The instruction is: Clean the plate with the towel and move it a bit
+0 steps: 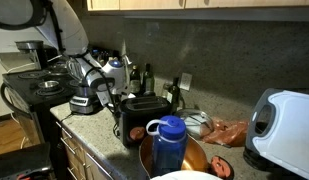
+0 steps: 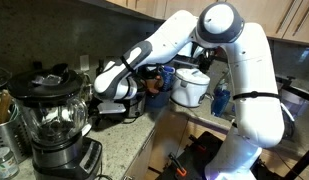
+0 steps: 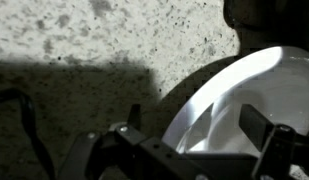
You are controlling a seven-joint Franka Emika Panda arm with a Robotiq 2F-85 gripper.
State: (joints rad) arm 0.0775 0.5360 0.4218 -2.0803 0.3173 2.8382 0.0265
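A white plate (image 3: 244,95) lies on the speckled counter and fills the right of the wrist view. My gripper (image 3: 194,128) hangs open just above it, one finger outside the plate's left rim and one over its inside, holding nothing. In both exterior views the gripper (image 1: 104,90) (image 2: 112,92) is low over the counter beside a black toaster (image 1: 144,115); the plate is mostly hidden there. A pink-orange towel (image 1: 229,132) lies crumpled farther along the counter, away from the gripper.
A blue bottle (image 1: 169,142) and an orange bowl (image 1: 194,160) stand in front of the toaster. A white appliance (image 1: 284,120) is at the counter's end. A stove (image 1: 39,88) lies behind the arm. A blender (image 2: 49,115) stands close to the camera.
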